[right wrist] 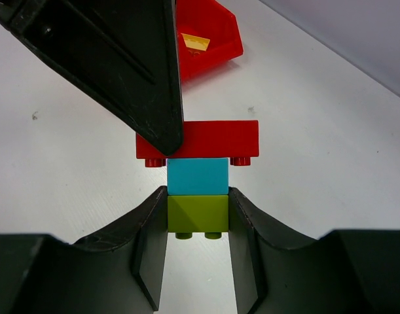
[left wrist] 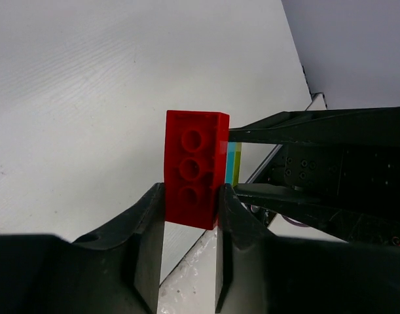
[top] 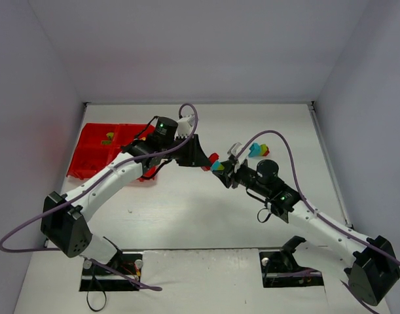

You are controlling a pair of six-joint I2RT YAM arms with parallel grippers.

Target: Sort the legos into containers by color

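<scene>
Red plastic is what your left jaws have: they are closed on the narrow sides of the red brick point(left wrist: 193, 169), which fills the middle of the left wrist view. Your right jaws are closed on the lime brick point(right wrist: 198, 213), with their tips reaching up to the lower edge of the teal brick point(right wrist: 197, 176). The three are stacked: lime, then teal, then red across the top. The stack sits between the two arms at the centre of the overhead view, apparently lifted clear of the bench point(top: 186, 216).

You are, I judge, at the point of pulling the red brick off the other two, and nothing has separated yet.

Progress looks early. The tray point(top: 88, 160) lies at the upper left of the overhead frame, well apart from the stack. Only a yellow piece point(top: 110, 135) and something green just beside it show in its upper part. Whether they share a compartment you cannot tell from here.

What is left:
- the three bricks in hand
- a small cluster of loose bricks point(top: 257, 150) in teal, red and yellow, right of centre near your right arm
- anything hidden under the arms
</scene>
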